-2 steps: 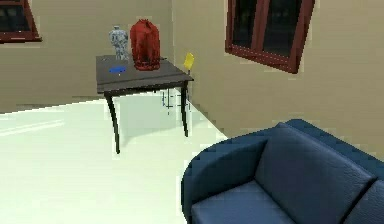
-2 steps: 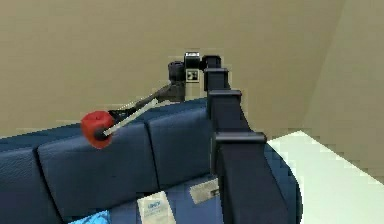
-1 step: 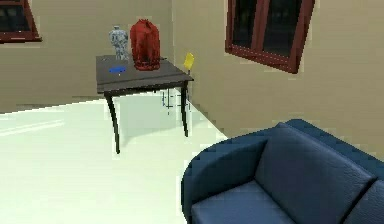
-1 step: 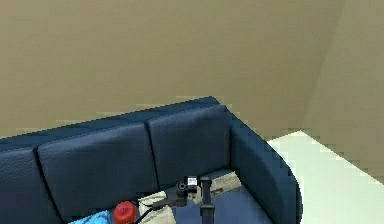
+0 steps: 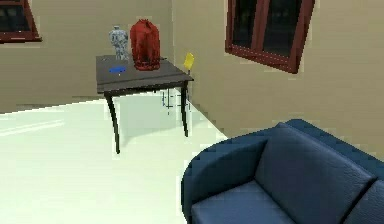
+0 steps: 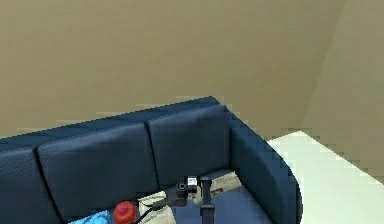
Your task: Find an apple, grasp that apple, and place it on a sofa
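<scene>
A living room in a home is indicated: a dark blue sofa [image 6: 120, 150] is seen behind and beside the claw [image 6: 165, 196], while a side table [image 5: 160, 76], a wood-framed window [image 5: 265, 30] and beige walls [image 6: 150, 50] are seen farther off.

I can read no word, number, label or sign through either of my cameras (I checked the likeliest surfaces): not on the dark square wooden table [image 5: 140, 76], not on the tall red rounded object [image 5: 146, 45] standing on it, not on the dark blue upholstered sofa [image 6: 110, 160].
</scene>
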Robot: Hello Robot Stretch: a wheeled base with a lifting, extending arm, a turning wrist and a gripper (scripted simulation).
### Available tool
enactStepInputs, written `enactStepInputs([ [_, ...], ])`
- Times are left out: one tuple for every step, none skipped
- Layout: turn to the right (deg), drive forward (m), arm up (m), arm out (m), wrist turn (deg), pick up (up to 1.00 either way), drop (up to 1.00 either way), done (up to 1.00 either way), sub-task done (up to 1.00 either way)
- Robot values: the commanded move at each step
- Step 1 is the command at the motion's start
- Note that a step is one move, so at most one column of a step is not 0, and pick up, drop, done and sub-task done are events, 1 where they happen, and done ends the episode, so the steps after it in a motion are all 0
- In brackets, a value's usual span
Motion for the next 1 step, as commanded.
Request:
enactStepInputs([
  [0.0, 0.0, 0.0, 0.0, 0.0, 0.0, 1.0, 0.0, 0.0],
])
